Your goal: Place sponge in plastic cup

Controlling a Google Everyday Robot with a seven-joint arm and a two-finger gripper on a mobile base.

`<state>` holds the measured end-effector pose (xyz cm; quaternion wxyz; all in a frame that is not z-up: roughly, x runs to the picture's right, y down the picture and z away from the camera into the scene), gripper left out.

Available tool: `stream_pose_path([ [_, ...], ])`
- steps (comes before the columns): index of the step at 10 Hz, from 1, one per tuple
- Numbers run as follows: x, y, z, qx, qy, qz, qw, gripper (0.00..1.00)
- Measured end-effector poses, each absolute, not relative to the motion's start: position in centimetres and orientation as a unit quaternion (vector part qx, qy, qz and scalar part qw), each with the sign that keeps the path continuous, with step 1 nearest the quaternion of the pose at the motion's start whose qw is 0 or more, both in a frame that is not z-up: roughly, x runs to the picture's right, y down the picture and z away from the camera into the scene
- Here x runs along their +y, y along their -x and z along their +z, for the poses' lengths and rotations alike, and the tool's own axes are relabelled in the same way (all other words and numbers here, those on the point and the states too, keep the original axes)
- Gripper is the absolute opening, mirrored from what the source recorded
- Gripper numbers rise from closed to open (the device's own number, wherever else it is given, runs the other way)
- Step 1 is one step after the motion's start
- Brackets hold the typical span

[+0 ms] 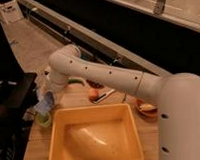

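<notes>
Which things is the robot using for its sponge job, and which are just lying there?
For the job: sponge, held by the gripper just above the plastic cup, near the edge of the wooden table.
Just lying about: yellow tub, orange bowl, small orange thing.

Blue sponge (pixel 46 104) in tool (pixel 46 98), just above plastic cup (pixel 43 121)

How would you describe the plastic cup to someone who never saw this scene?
Find the large yellow tub on the wooden table. At its far left corner in the picture, under the gripper holding the blue sponge, stands the plastic cup: small, light green, unlike the orange bowl.
</notes>
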<state>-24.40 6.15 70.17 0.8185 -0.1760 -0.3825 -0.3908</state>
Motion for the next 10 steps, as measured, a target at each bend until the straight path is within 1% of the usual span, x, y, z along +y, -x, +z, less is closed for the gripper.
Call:
stream_pose_path([
  [2, 8.9, 27.0, 71.2, -0.401, 0.195, -0.395, 0.803, 0.00],
  [5, 11.2, 28.9, 71.7, -0.422, 0.217, -0.400, 0.784, 0.00],
  [7, 11.8, 29.8, 71.9, -0.426, 0.225, -0.407, 0.776, 0.00],
  [10, 11.5, 29.7, 72.9, -0.417, 0.234, -0.407, 0.778, 0.00],
])
